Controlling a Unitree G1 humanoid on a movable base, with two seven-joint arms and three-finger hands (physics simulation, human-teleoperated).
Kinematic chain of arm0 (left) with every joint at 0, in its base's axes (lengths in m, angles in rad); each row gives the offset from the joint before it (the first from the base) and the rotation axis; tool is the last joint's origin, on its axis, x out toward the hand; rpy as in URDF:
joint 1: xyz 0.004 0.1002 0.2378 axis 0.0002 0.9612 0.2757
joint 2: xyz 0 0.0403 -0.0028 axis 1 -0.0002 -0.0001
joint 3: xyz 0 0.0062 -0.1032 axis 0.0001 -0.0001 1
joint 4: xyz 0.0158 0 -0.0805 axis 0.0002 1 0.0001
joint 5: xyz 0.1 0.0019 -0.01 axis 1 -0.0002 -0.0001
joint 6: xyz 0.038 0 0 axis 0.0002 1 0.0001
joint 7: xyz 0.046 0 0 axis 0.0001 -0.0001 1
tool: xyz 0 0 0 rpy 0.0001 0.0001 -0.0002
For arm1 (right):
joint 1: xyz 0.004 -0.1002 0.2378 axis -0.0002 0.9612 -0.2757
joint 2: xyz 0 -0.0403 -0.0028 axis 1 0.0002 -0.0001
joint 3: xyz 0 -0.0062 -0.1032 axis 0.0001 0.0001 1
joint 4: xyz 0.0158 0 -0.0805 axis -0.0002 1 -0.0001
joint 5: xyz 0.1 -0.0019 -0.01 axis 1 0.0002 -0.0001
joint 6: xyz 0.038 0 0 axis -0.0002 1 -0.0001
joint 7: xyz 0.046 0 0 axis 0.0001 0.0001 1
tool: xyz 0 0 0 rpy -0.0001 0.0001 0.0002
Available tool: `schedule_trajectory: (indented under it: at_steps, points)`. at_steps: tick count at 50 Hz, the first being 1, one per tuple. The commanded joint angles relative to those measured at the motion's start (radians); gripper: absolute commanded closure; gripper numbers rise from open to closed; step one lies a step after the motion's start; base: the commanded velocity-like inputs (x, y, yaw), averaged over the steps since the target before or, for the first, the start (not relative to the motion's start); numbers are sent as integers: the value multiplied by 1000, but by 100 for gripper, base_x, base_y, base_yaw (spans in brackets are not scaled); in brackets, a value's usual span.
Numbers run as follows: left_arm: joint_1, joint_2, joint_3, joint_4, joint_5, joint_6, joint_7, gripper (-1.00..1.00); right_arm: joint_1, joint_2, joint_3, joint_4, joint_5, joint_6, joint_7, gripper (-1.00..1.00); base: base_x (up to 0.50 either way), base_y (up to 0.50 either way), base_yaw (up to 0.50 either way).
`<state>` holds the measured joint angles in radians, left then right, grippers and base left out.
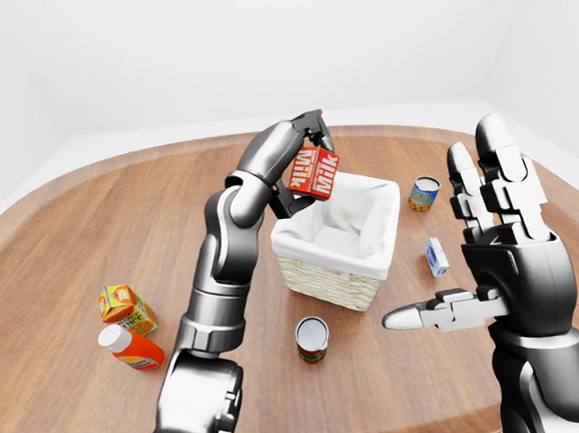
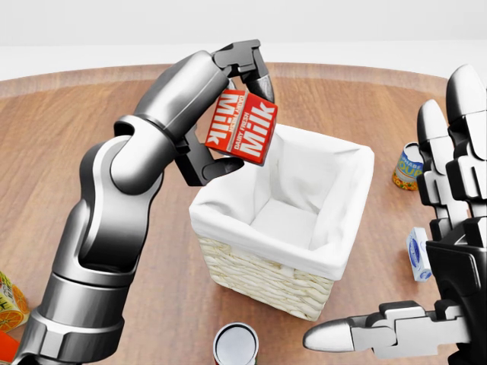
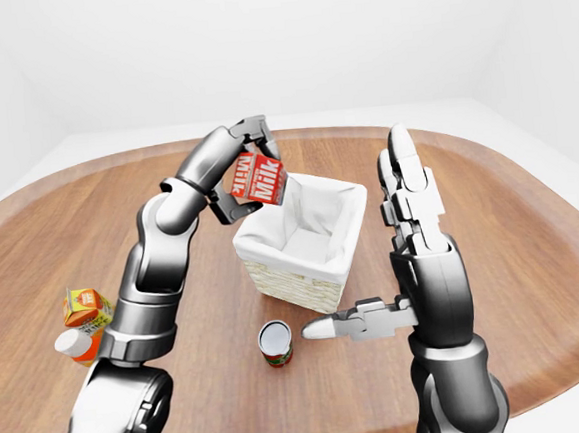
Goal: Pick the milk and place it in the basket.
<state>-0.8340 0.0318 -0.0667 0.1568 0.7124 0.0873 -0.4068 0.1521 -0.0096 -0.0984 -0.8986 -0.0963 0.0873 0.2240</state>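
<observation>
Left hand (image 2: 232,95) grips the milk (image 2: 242,125) over the basket (image 2: 350,228) rim; next, shift it over the middle and release; right hand (image 1: 498,250) hangs splayed, holding nothing

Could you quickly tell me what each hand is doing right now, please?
Left hand: closed on the milk carton, held above the basket rim.
Right hand: open, fingers spread, holding nothing.

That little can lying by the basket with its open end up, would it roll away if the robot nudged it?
Probably not. The can stands upright on the table, so a gentle push would likely slide it. A shove near its top might tip it, and then its round side could roll. It looks stiff, likely metal.
</observation>
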Motion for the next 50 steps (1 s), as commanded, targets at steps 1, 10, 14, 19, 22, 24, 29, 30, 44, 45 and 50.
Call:
schedule_trajectory:
  at_steps: [1,10,14,19,22,24,29,30,44,45,50]
  points:
    - [-30,-21,2,18,-6,0,40,100,0,0,2,1,-2,0,0,-100,0,0,0]
    - [-25,-27,-1,48,-6,0,54,100,-1,0,3,-7,-1,0,0,-100,0,0,0]
    - [-36,-36,-3,60,-7,0,57,100,1,0,7,-3,-3,0,0,-100,0,0,0]
    - [-40,-51,-14,68,-2,0,61,100,1,0,3,-9,2,0,2,-100,0,0,0]
    - [-51,-56,-15,92,0,0,67,100,1,0,4,-10,1,0,2,-100,0,0,0]
    - [-66,-56,-12,120,-4,0,73,100,0,0,2,-9,3,0,2,-100,0,0,0]
    - [-112,-62,-1,173,-42,0,86,100,1,0,5,-8,1,0,1,-100,0,0,0]
    - [-116,-62,-3,178,-44,0,91,100,1,0,4,-8,2,0,2,-100,0,0,0]
    - [-130,-91,-21,225,-38,0,113,100,6,1,2,-6,5,0,3,-100,0,0,0]
    - [-134,-92,-20,232,-40,0,116,100,6,1,2,-4,4,0,2,-100,0,0,0]
    - [-160,-92,-17,294,-48,0,140,100,7,1,4,-3,4,0,3,-100,0,0,0]
